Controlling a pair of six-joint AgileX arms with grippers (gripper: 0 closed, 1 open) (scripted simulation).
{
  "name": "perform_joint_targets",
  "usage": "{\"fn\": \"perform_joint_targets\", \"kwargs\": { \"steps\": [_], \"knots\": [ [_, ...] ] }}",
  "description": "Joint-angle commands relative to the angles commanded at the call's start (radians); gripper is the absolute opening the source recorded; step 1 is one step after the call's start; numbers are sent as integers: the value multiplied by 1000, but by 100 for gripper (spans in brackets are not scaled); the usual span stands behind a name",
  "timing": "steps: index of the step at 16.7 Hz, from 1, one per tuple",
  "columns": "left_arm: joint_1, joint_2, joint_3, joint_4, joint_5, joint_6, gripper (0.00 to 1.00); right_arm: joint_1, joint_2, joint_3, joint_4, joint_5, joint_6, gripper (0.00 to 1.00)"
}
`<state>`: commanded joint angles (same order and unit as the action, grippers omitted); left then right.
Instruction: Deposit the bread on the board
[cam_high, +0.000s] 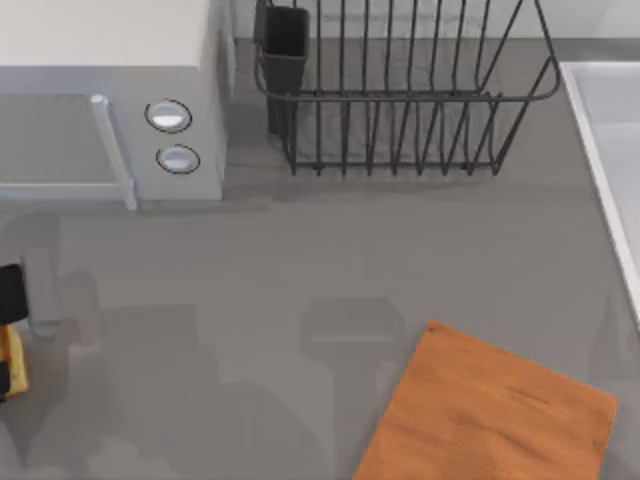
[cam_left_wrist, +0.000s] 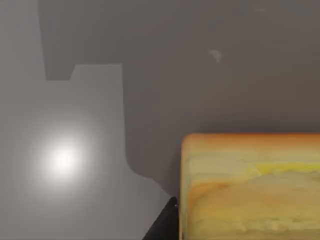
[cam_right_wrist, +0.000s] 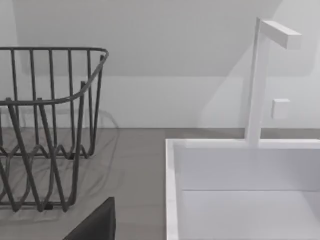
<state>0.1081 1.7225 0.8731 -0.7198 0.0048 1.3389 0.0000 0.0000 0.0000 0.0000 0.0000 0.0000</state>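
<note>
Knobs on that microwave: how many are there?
2. Both sit on the microwave's front panel at the top view's upper left: one knob farther back, the other knob just nearer.

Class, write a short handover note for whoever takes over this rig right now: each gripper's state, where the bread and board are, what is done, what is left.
Left gripper: at the top view's far left edge, beside the bread; grip unclear.
Right gripper: near the sink and dish rack, idle.
Board: on the counter, lower right, bare.
Done: left arm has reached the bread.
Left: carry it right and set it on the board.
</note>
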Motion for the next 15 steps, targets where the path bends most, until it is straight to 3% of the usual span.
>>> {"fn": "perform_joint_targets", "kwargs": {
  "steps": [9,15],
  "knots": [
    [-5,-137,222,-370,-1,-1,0,0,0,0,0,0,0,100],
    [-3,-154,244,-402,-1,-5,0,0,0,0,0,0,0,100]
  ]
}}
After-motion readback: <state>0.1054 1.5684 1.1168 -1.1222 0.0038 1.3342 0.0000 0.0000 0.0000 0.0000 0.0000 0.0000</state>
